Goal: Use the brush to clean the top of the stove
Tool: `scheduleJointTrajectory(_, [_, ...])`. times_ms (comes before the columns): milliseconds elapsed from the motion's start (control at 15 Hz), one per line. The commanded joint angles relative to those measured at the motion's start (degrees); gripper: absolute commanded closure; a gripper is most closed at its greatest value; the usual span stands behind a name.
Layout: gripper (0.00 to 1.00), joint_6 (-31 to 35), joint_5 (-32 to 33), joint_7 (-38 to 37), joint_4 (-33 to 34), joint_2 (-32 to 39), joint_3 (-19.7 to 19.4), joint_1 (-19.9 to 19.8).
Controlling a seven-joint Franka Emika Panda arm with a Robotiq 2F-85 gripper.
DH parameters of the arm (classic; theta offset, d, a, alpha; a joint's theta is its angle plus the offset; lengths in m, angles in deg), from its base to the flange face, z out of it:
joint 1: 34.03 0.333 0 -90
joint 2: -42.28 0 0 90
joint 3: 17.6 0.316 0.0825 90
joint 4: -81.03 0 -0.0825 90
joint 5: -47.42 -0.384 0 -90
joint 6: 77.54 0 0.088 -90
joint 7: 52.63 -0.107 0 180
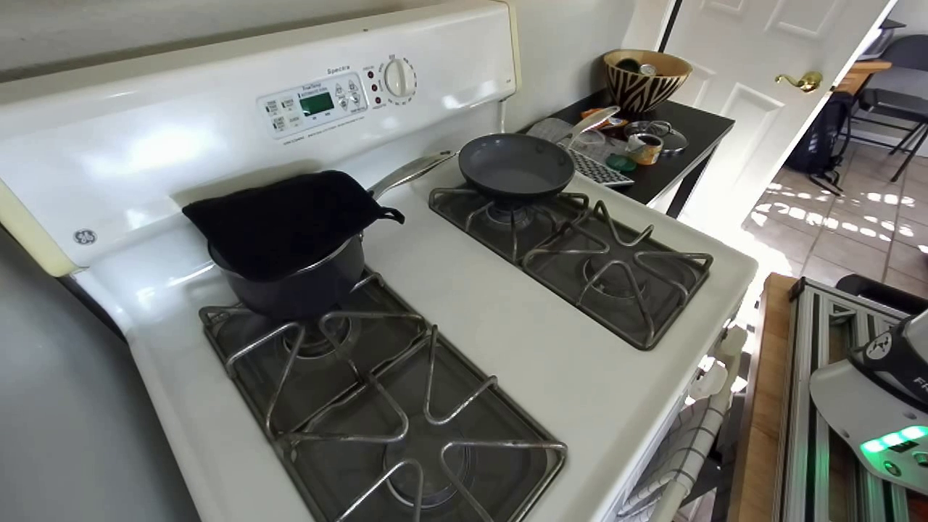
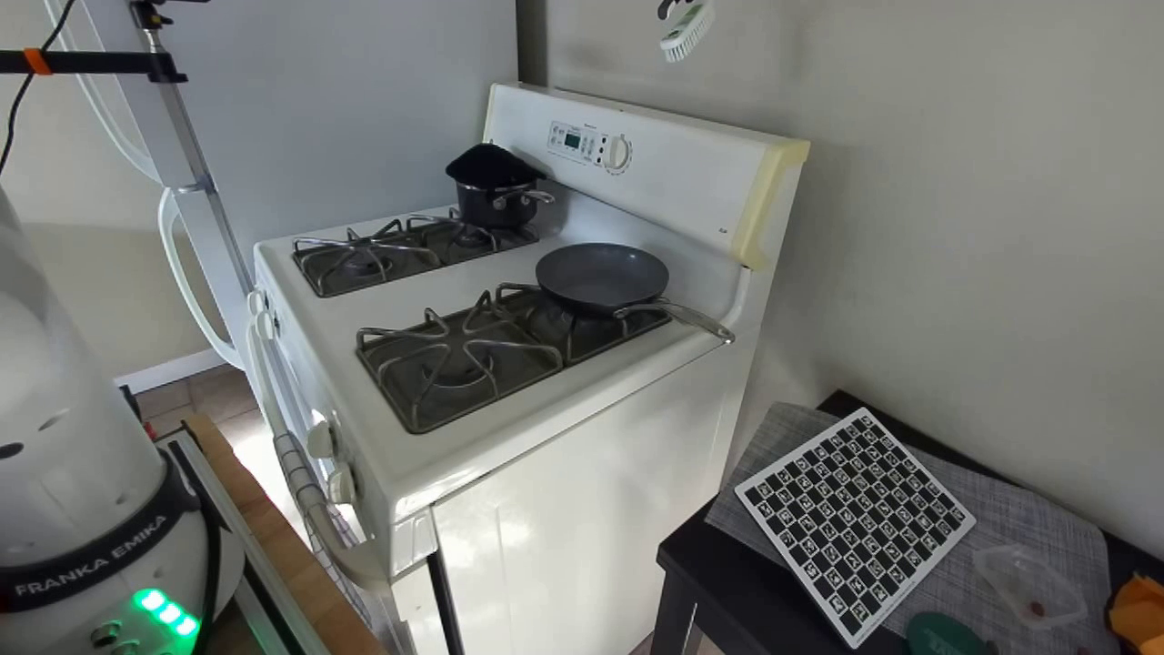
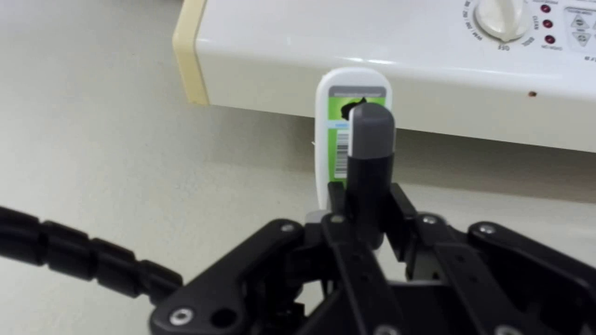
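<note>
In an exterior view: pot (image 1: pixel 290 288) and skillet (image 1: pixel 516 165) on the stove (image 1: pixel 493 312); a wide sweep could dislodge either | In an exterior view: brush (image 2: pixel 688 35) above back panel (image 2: pixel 668 173); early descent might strike it | Wrist view: gripper (image 3: pixel 369 200) closed on brush handle (image 3: pixel 371 174); scrubbing load may twist it

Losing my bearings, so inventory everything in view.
brush: 1, white and green, in gripper
stove: 1, white, centre
burners: 4, grey, stove top
pot: 1, black, rear burner
cover: 1, black, over pot
skillet: 1, grey, other rear burner
towel: 1, white checked, stove front
refrigerator: 1, grey, beside stove
table: 1, black, beside stove
board: 1, black and white, table
bowl: 1, brown striped, table
clutter: several, mixed colours, table
door: 1, white, background
arm base: 1, white, facing stove
gripper: 1, black, shut on brush
</note>
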Motion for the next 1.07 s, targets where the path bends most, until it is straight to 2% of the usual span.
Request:
scheduleJointTrajectory(0, [0.96, -0.2, 0.8, 0.7, -4.4, -3.5, -0.6, -1.7])
scheduleJointTrajectory(1000, [0.96, 1.5, -0.9, 3.8, -9.6, -4.1, -2.5, -5.0])
